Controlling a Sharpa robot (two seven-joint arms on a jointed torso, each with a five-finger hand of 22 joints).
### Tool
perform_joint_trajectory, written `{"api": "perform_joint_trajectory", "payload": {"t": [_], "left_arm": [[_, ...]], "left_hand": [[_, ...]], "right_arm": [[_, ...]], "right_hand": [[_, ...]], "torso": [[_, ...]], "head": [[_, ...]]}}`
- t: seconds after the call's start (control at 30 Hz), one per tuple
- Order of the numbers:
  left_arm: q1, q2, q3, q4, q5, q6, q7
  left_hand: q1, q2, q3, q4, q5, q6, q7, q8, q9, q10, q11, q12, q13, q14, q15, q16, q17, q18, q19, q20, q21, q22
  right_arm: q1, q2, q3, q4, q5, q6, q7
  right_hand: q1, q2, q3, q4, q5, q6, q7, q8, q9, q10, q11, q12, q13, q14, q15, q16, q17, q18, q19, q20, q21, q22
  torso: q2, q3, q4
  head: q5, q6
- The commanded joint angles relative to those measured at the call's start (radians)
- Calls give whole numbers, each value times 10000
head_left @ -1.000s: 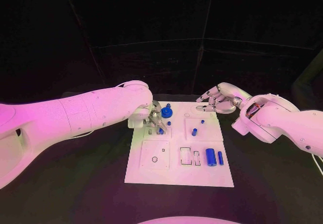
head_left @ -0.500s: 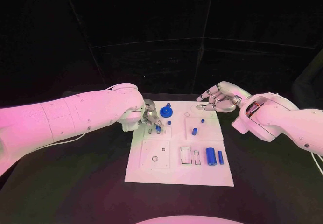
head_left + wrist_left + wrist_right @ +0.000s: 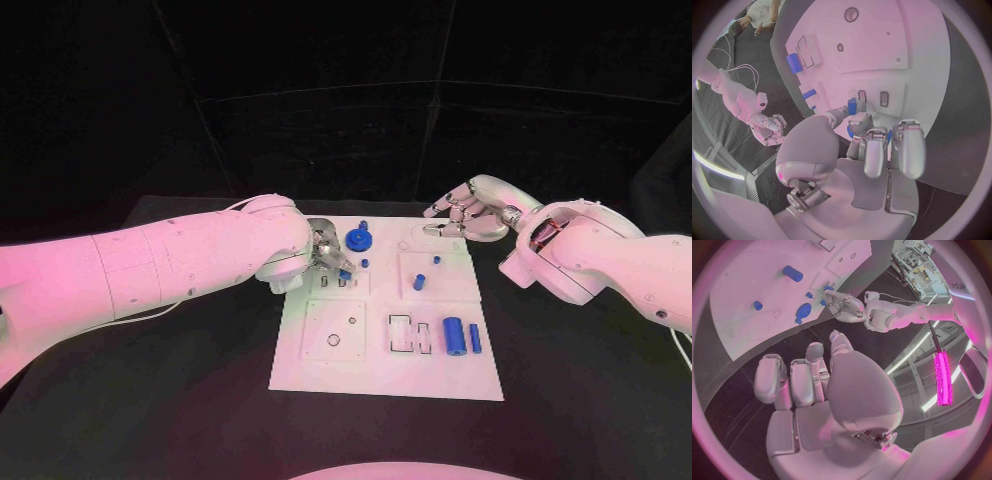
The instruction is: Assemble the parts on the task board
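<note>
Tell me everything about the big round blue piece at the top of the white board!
The round blue part looks like a flat, deep-blue disc with a low raised hub in its middle, probably plastic. It sits on the far left section of the task board. The left hand works right beside it, pinching a smaller blue piece, but doesn't seem to touch the disc. The right wrist view shows it too, lying flat.

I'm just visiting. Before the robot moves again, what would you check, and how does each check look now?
1. Left robot hand holds a small blue part: ok.
2. Part lined up with the slots on the task board: cannot tell.
3. Right robot hand holds nothing, at the board's far edge: ok.
4. Blue cylinder lying on the board, away from both hands: ok.
</note>
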Motion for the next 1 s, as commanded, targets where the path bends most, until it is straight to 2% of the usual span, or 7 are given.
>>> {"api": "perform_joint_trajectory", "payload": {"t": [0.03,0.23,0.47,0.5,0.63,0.8,1.0], "left_arm": [[-62,3,-21,63,-777,-515,193],[-160,-9,-44,139,-1360,-423,121],[-189,-72,-50,268,-1519,-44,-170],[-190,-84,-51,289,-1529,6,-211],[-193,-126,-51,343,-1546,118,-301],[-195,-239,-52,434,-1558,198,-403],[-195,-293,-52,494,-1561,213,-446]], "left_hand": [[-75,0,1681,-1630,-38,-5,-72,71,14,59,-46,44,15,1055,-17,32,2634,-139,233,-34,-32,404],[-94,-9,1710,-1630,-40,-6,-75,84,27,57,-47,31,-3,1055,-19,32,2634,-142,240,-36,-22,421],[-117,-25,1772,-1641,-39,-14,-80,109,54,61,-54,24,-17,1055,-24,32,2634,-142,242,-41,-24,421],[-120,-28,1783,-1644,-38,-15,-81,113,58,61,-55,23,-18,1055,-25,32,2634,-142,242,-42,-25,421],[-137,-50,1848,-1663,-36,-24,-85,138,84,66,-59,24,-22,1055,-30,32,2634,-144,247,-46,-20,431],[-157,-72,1907,-1677,-35,-25,-89,166,110,78,-64,38,-10,1055,-34,32,2634,-148,255,-51,-9,452],[-181,-92,1959,-1686,-36,-24,-94,193,135,79,-68,30,-24,1055,-37,32,2634,-152,262,-54,0,470]], "right_arm": [[18,-11,4,13,122,32,59],[18,-8,4,7,255,44,38],[18,11,4,-14,269,88,24],[18,18,4,-18,269,92,24],[18,40,4,-27,267,99,29],[17,58,4,-46,267,113,32],[17,74,4,-70,267,103,51]], "right_hand": [[70,45,-41,-10,50,83,-11,39,14,-35,-9,-33,-8,191,-87,-57,-8,179,-59,17,-68,-18],[57,50,-49,-2,49,86,-10,42,15,-30,-8,-28,-7,193,-86,-58,-4,184,-74,17,-84,-42],[56,53,-50,0,49,88,-11,44,15,-15,-9,-3,14,210,-86,-10,73,176,-50,17,-66,-8],[56,53,-50,0,49,88,-11,44,15,-15,-9,-2,15,211,-86,-6,79,176,-48,17,-65,-6],[56,54,-51,0,48,89,-11,44,15,-13,-9,1,17,215,-86,6,98,174,-42,17,-61,2],[50,53,-57,3,45,92,-12,47,16,-11,-9,0,13,216,-87,-1,89,174,-41,16,-62,0],[42,52,-64,7,40,94,-12,49,17,-17,-8,-16,-3,211,-87,-19,61,179,-56,16,-75,-22]], "torso": [[10,-17,2],[-1,-11,10],[17,-13,-7],[24,-11,-7],[19,-6,-1],[15,-29,8],[18,-14,0]], "head": [[-9,-13],[-1,-7],[91,3],[117,34],[95,34],[91,-9],[91,-51]]}}
